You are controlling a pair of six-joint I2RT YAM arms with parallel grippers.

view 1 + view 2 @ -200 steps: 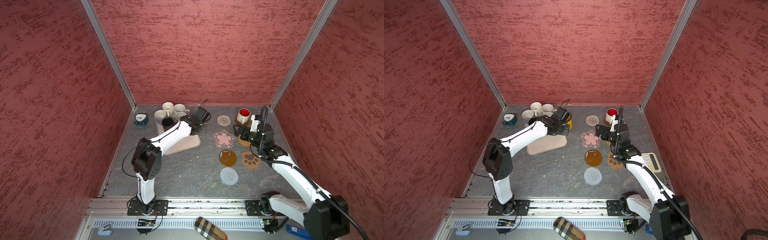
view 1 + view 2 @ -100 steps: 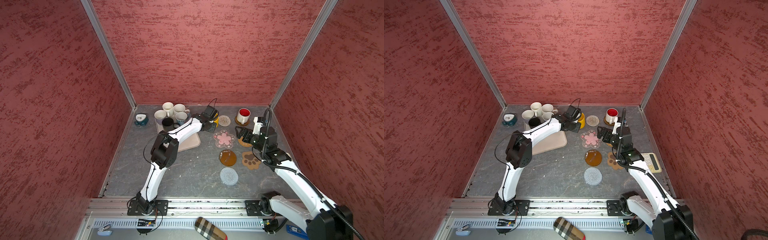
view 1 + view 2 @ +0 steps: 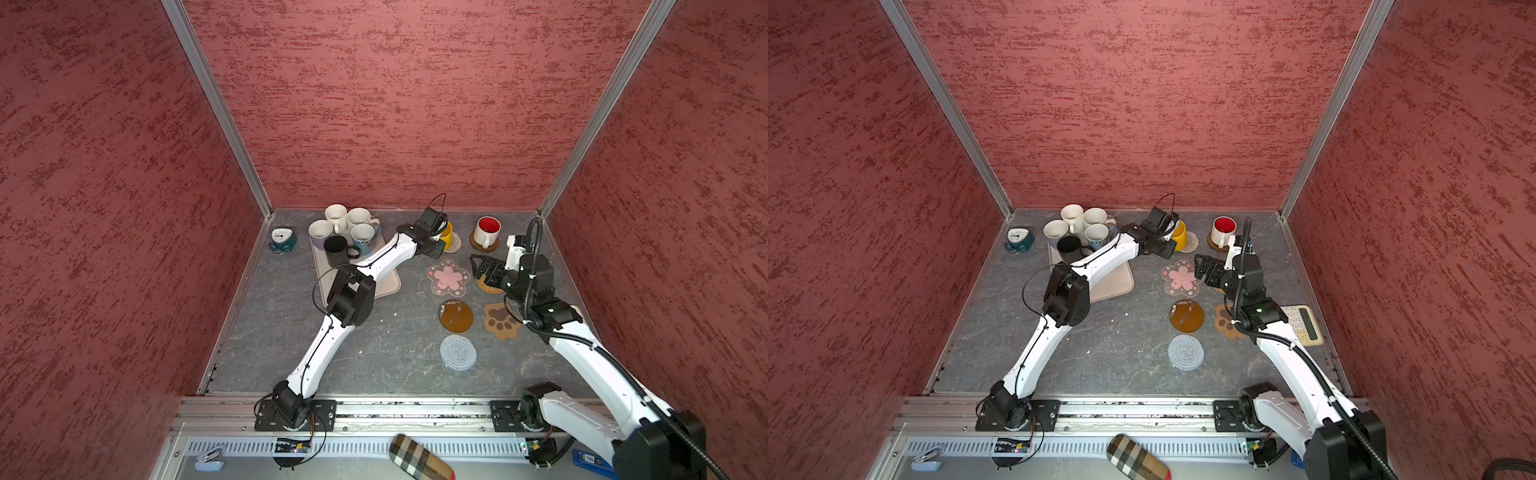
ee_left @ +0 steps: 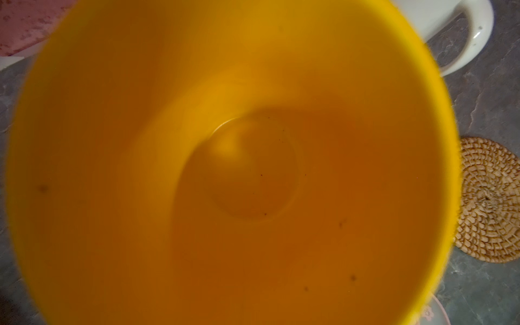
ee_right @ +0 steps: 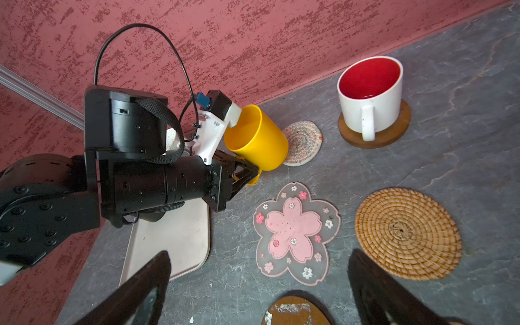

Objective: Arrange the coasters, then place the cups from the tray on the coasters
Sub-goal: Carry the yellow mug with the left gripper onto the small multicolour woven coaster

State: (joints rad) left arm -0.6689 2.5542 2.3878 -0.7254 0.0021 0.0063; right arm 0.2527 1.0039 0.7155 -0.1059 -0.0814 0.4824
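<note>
Five cups (image 3: 345, 237) stand on the tray (image 3: 386, 286) by the tabletop's back-left corner. The left gripper (image 5: 246, 174) clamps the handle of the tilted yellow mug (image 5: 259, 138), seemingly just short of the cream coaster (image 5: 304, 143). One red-lined mug (image 5: 368, 95) sits on its brown disc (image 5: 374, 142). The right gripper (image 5: 260, 284) gapes wide, empty.

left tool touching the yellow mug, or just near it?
Touching. The right wrist view shows the left tool with its jaws closed on the handle of the yellow mug, which is tilted.
</note>
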